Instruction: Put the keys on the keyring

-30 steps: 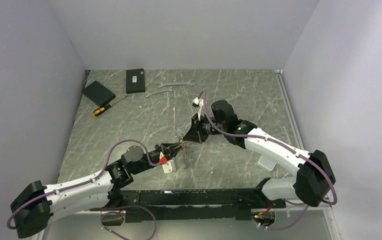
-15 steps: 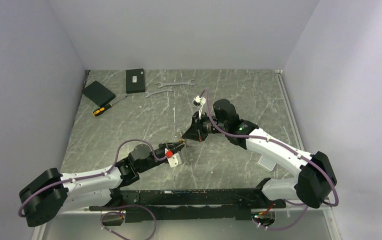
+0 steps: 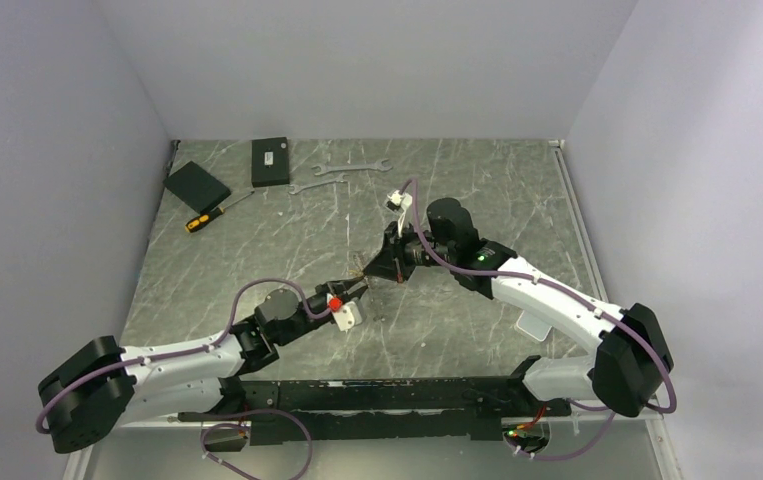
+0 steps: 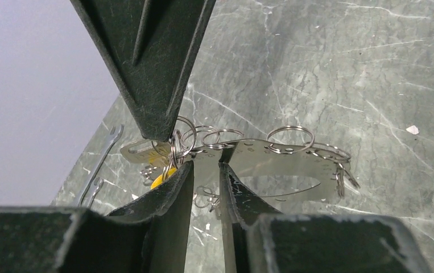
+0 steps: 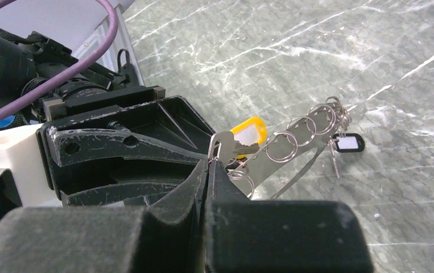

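Meets pincer to pincer above the middle of the grey marbled surface (image 3: 257,250). Reaches in from the near left with the left pincer (image 4: 206,168), fingers drawn to a narrow slit, and grips nothing, the keyring's flat silvery band lying just beyond that slit. Comes in from the right with the right pincer (image 5: 207,165), fingers pressed together with no gap showing, and pinches one end of the keyring at one of its small split rings (image 4: 290,127), tip just beside the left fingers. Holds the keyring clear of the surface with the right pincer alone, band tilted and running away from both pincers, with a row of small rings threaded along its upper edge. Shows the keys (image 5: 247,131) bunched at the gripped end: a yellow-tagged one right behind the right fingertips, a flat silvery one touching it, the rest too small to sort out. Carries a small black tag (image 5: 349,142) at the far end of the band. Has, well apart at the back of the surface, two flat wrenches (image 3: 354,167), two black boxes (image 3: 270,162) and a screwdriver (image 3: 205,217) with a yellow and black handle
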